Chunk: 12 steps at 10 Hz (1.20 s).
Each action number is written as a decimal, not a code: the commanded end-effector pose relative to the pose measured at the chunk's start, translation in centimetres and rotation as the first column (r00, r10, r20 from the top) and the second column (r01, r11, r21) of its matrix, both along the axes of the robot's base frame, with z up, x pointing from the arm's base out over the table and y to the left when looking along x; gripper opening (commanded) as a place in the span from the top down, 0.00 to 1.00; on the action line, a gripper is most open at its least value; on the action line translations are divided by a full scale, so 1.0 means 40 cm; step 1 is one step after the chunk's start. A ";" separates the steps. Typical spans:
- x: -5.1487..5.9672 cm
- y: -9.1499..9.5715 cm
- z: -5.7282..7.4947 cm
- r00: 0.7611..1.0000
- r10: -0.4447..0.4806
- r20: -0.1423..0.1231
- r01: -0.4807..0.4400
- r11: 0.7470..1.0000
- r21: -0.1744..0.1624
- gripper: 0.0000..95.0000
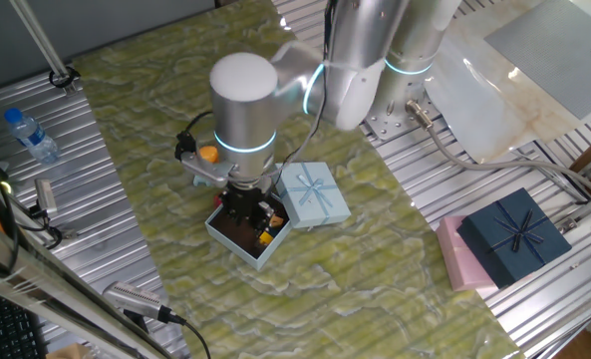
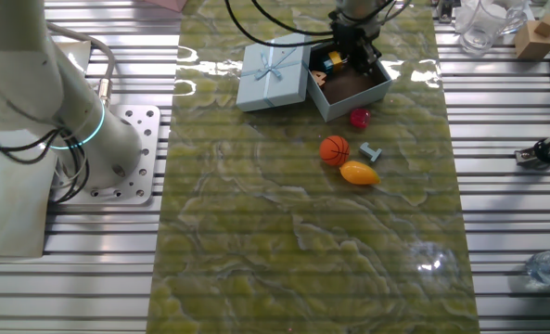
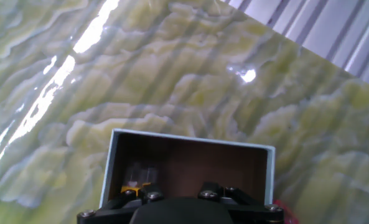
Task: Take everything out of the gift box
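The pale-blue gift box (image 2: 378, 90) stands open at the table's far end, showing its dark brown inside (image 3: 190, 165). Its lid (image 2: 273, 72) with the ribbon bow lies right beside it. My gripper (image 2: 349, 57) reaches down into the box (image 1: 237, 241), and its fingertips are hidden among dark shadow. Small yellow and orange bits (image 2: 330, 63) lie in one corner of the box (image 3: 134, 183). Out on the cloth lie a magenta piece (image 2: 359, 117), an orange basketball (image 2: 335, 149), a small grey-blue piece (image 2: 371, 152) and a yellow-orange mango (image 2: 359, 173).
A dark navy box (image 1: 514, 234) with a bow sits on a pink box (image 1: 454, 257) at the table's edge. A water bottle (image 1: 31, 135) stands on the metal slats. Glassware (image 2: 483, 23) and a wooden block (image 2: 536, 35) stand near the far corner.
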State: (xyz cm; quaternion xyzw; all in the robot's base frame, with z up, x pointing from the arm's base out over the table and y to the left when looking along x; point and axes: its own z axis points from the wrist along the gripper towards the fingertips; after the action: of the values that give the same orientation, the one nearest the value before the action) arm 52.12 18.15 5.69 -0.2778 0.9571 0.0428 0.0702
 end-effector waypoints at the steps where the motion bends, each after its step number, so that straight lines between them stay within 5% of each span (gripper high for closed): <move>1: 0.006 0.001 -0.006 1.000 -0.005 -0.008 0.005 1.000 0.001 0.60; 12: -0.002 0.030 -0.012 0.999 -0.044 -0.032 0.044 0.999 -0.004 0.60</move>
State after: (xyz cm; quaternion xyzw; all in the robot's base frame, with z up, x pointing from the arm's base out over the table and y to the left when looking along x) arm 52.10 19.38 5.05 -0.2558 0.9641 0.0434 0.0568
